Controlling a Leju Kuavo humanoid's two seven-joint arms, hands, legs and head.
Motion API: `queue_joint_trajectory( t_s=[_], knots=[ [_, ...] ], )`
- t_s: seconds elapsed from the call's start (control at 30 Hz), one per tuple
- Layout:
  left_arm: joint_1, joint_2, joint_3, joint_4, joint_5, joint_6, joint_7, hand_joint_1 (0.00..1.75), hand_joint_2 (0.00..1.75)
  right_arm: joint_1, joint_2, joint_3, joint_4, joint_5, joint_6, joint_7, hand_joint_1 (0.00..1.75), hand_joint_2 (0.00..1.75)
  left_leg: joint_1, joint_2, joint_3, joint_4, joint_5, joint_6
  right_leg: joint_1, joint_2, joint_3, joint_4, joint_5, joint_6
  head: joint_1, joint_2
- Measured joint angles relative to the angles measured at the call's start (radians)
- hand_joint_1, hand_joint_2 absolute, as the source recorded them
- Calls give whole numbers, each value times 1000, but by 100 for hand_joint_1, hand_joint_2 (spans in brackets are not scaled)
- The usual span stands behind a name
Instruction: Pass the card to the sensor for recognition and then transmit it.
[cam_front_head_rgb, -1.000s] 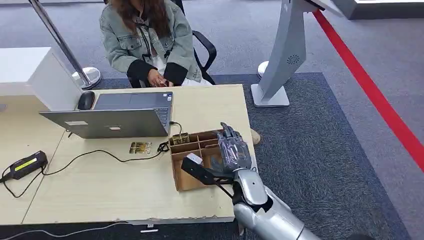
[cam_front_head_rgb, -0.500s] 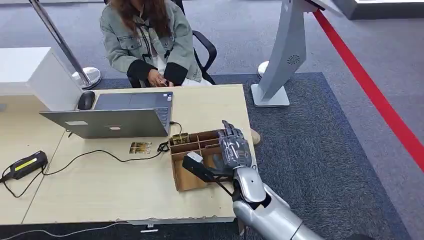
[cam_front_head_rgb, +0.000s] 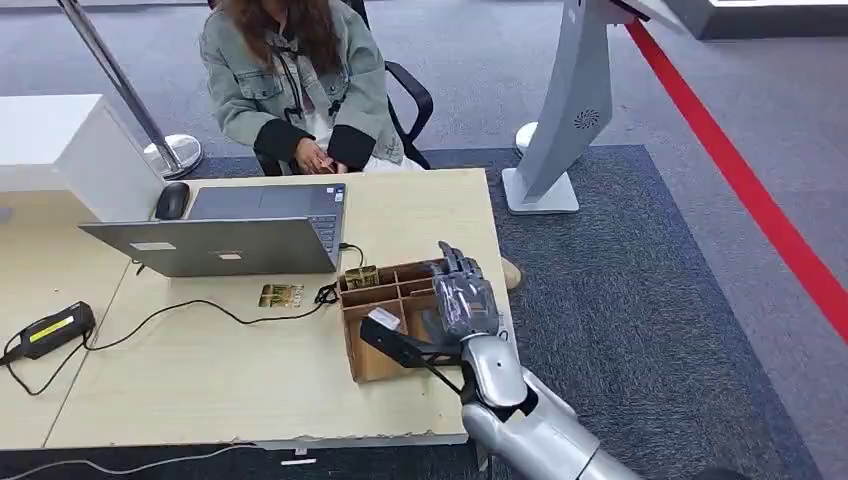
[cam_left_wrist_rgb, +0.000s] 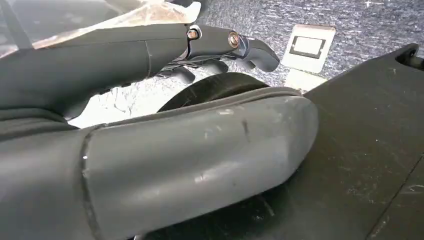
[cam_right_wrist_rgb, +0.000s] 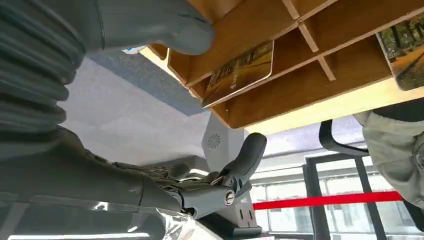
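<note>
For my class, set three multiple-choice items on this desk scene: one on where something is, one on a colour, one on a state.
1. Where is the brown cardboard divider box?
A. near the wooden desk's right edge
B. on the carpet
C. on the laptop

2. What colour is the floor stripe?
A. blue
B. red
C. yellow

3. How is the silver laptop?
A. shut flat
B. open
C. upside down

Answers: 1 A, the box sits by the desk's right edge under the robot's right hand. 2 B, the stripe is red. 3 B, its keyboard shows behind the raised lid.
</note>
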Motion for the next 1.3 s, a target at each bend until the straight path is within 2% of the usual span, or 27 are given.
queue_joint_trajectory(
  t_s=[0.2,0.5,0.77,1.3],
  knots=[
    [0,0,0,0,-1,0,0,0,0,-1,1,10,5,36,18,-9,70,175,0,0,0,0,0,0,0,0,0,0,0,0,0,0],
    [0,0,0,0,-7,-3,0,0,0,-3,-2,22,5,70,52,-14,72,175,0,0,0,0,0,0,0,0,0,0,0,0,0,0],
    [0,2,0,0,-11,-3,0,0,0,-4,-4,29,5,88,67,-14,82,175,0,0,0,0,0,0,0,0,0,0,0,0,0,0],
    [-1,3,0,0,-18,-14,0,0,0,-28,-21,31,3,106,83,-6,87,175,0,0,0,0,0,0,0,0,0,0,0,0,0,0]
  ],
)
